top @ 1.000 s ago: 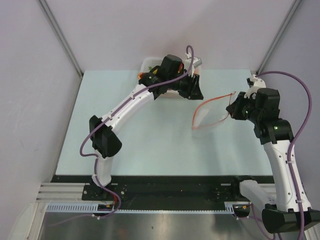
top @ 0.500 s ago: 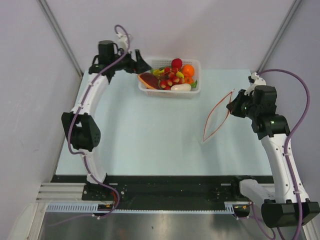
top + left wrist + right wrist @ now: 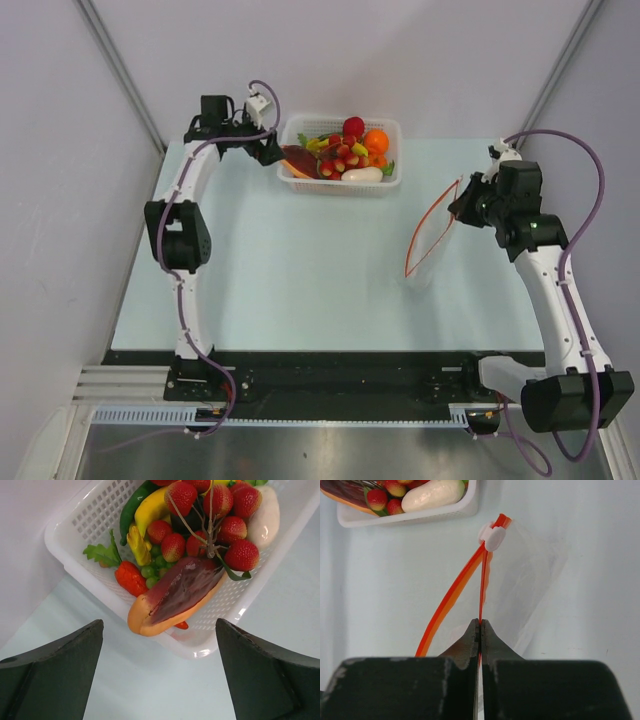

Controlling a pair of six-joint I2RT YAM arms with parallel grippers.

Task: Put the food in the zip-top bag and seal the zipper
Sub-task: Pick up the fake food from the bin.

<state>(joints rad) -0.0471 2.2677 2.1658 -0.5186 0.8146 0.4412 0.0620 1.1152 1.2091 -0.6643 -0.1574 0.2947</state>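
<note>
The food (image 3: 340, 152) lies heaped in a white mesh basket (image 3: 388, 182) at the table's far edge. The left wrist view shows a red-brown meat slab (image 3: 182, 587), strawberries (image 3: 220, 525), a red pepper and a green leaf (image 3: 102, 555). My left gripper (image 3: 268, 152) (image 3: 160, 680) hangs wide open and empty over the table, just off the basket's left end. My right gripper (image 3: 460, 205) (image 3: 480, 625) is shut on the zipper (image 3: 481, 587) of the zip-top bag (image 3: 424, 262) (image 3: 530, 580). The bag's mouth gapes, with the white slider (image 3: 491, 535) at the far end.
Grey walls close in the table on the left, back and right. The basket's near wall (image 3: 420, 516) shows at the top left of the right wrist view. The bag's lower corner rests on the pale table (image 3: 300, 270).
My left arm has swung from the basket's right end to its left end, and its jaws have opened. The bag's mouth has narrowed from a wide loop to a slim one.
</note>
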